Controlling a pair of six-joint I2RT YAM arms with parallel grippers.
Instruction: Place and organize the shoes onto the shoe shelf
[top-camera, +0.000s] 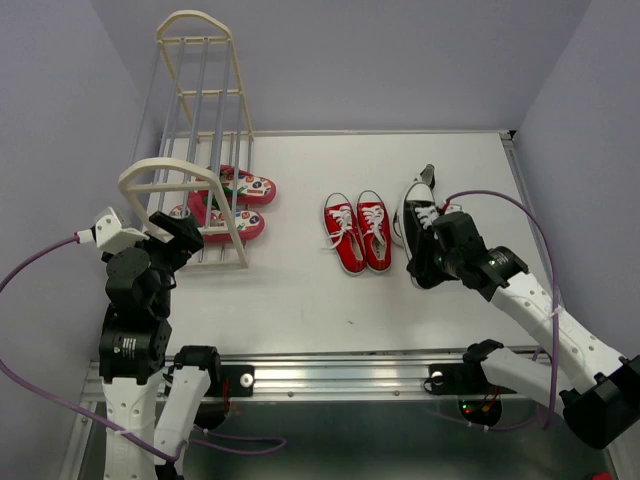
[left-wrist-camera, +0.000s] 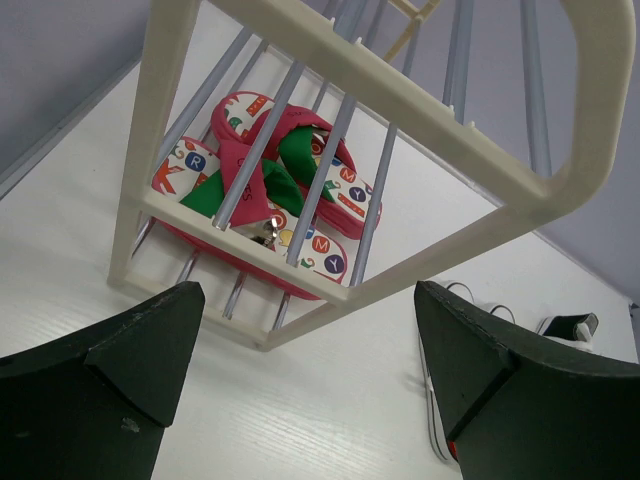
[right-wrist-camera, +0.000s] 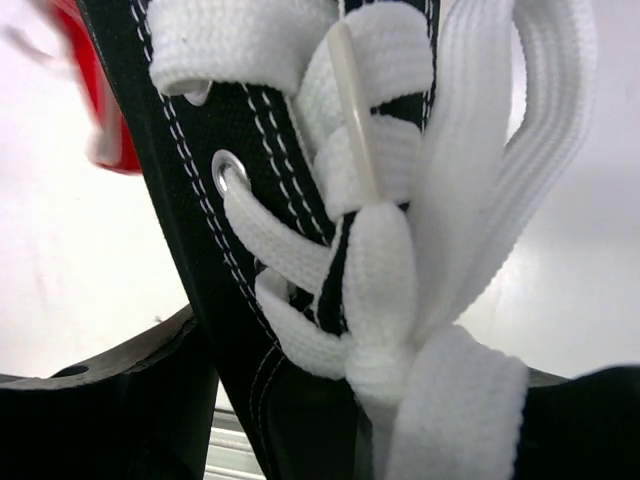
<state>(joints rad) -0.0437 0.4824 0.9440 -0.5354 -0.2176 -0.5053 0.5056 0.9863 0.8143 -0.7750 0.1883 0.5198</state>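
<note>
The cream shoe shelf (top-camera: 185, 180) stands at the table's left, and its end frame (left-wrist-camera: 400, 110) fills the left wrist view. The two flip-flops (top-camera: 232, 200) lie on its lowest rails and also show in the left wrist view (left-wrist-camera: 265, 190). The red sneakers (top-camera: 358, 232) sit side by side mid-table. My right gripper (top-camera: 432, 255) is shut on a black sneaker (top-camera: 418, 210), whose tongue and white laces (right-wrist-camera: 390, 250) fill the right wrist view. I cannot make out the second black sneaker separately. My left gripper (top-camera: 185, 235) is open and empty just in front of the shelf's near end, as the left wrist view (left-wrist-camera: 310, 390) shows too.
Grey walls close the table on the left, back and right. An aluminium rail (top-camera: 340, 378) with the arm bases runs along the near edge. Purple cables (top-camera: 540, 230) loop beside both arms. A thin cable (left-wrist-camera: 435, 400) runs through the air to the left from my left gripper.
</note>
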